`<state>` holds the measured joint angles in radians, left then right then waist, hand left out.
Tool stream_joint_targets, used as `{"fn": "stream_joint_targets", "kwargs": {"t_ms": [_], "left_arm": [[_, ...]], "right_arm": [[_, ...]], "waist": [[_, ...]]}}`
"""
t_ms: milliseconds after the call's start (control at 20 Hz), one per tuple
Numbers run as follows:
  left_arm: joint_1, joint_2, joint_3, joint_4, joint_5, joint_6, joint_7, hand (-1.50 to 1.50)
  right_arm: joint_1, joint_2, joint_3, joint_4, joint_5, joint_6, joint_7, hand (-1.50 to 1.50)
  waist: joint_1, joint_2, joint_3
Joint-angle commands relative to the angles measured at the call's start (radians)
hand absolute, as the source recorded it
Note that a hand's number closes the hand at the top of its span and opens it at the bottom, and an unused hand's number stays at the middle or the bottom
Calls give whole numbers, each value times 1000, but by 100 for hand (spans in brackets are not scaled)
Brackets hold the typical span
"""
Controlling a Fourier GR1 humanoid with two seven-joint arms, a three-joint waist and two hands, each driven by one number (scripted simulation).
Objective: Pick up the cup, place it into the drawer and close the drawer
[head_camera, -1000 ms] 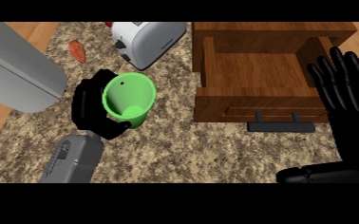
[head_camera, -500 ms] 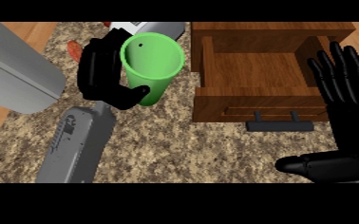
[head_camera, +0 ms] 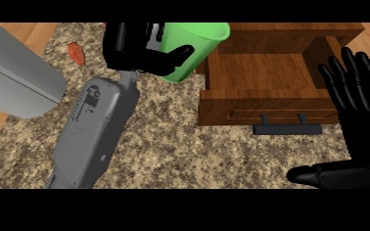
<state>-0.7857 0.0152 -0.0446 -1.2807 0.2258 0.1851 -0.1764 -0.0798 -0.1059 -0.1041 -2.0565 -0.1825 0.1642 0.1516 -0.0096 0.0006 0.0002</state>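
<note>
A green cup (head_camera: 189, 49) is lifted off the counter at the top centre of the head view, its rim partly cut by the picture's top. My left hand (head_camera: 137, 51) is shut on it, thumb across its front, with the grey forearm (head_camera: 94, 132) slanting up from the lower left. The cup hangs just left of the open wooden drawer (head_camera: 271, 78), beside its left wall. The drawer's inside shows bare wood, and its black handle (head_camera: 288, 127) faces me. My right hand (head_camera: 350, 93) stands open with fingers up at the right edge, next to the drawer.
A grey appliance (head_camera: 25, 78) fills the left edge. A small orange-red item (head_camera: 75, 53) lies on the speckled counter (head_camera: 195, 156) behind it. A white object is partly hidden behind my left hand at the top.
My left hand has carried the cup up and to the right, from the counter's left middle to beside the drawer's left wall. The right hand has stayed where it was.
</note>
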Motion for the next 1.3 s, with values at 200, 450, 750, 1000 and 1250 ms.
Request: {"fn": "stream_joint_targets", "kwargs": {"t_ms": [200,450,750,1000,1250], "left_arm": [[-213,-15,-48,207,-21,91,22,150],[-253,-15,-50,311,-2,99,7,150],[-340,-15,-157,510,139,205,-115,150],[-434,-15,-187,681,208,197,-161,150],[-515,-15,-236,793,267,212,-157,150]], "right_arm": [[58,27,46,-42,36,0,-24,-150],[7,23,27,-38,30,-33,29,-150],[-37,-18,-16,36,-18,15,11,-150],[14,18,31,-31,4,4,3,-150],[-48,-14,-24,59,-15,17,-23,-150]], "waist": [[-12,1,0],[-5,1,0],[-22,7,0],[-46,11,1],[-52,15,1]]}}
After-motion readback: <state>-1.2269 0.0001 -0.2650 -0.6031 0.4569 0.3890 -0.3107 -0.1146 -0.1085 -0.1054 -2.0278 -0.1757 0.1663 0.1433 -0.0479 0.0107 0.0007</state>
